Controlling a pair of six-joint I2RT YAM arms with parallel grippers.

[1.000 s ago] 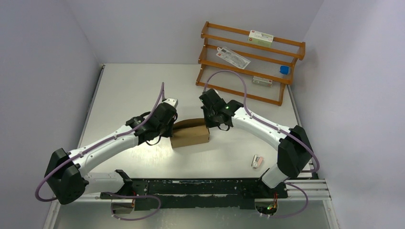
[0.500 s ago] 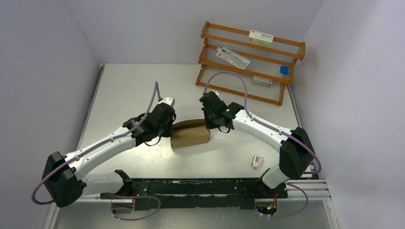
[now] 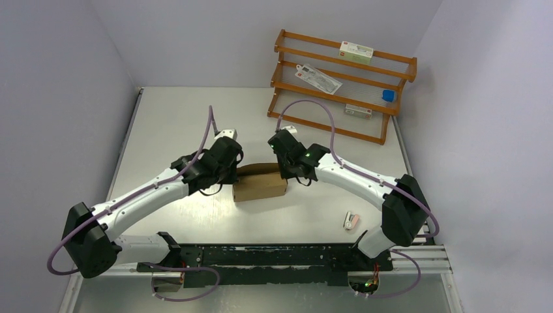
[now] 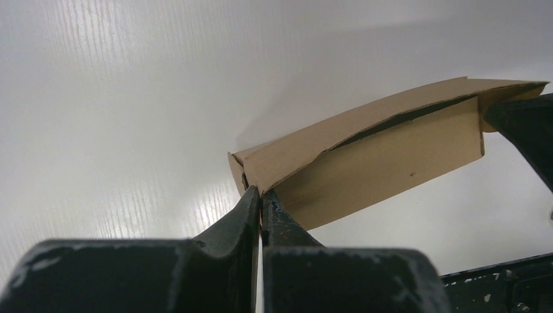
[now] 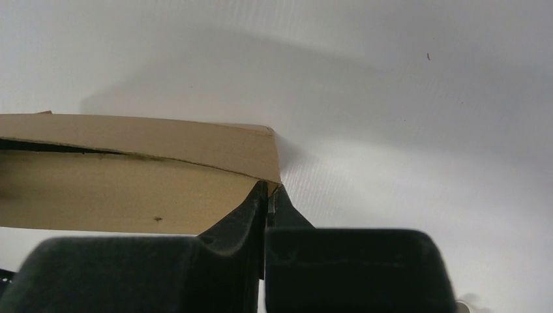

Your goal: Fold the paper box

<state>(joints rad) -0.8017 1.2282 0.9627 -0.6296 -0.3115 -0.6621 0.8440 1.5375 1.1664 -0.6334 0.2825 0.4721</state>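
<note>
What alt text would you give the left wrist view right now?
The left pincer is shut on the near corner of a plain brown cardboard box over the white table. The box's top flap gapes slightly, showing a dark slit, and a black arm part sits at its far end.
</note>
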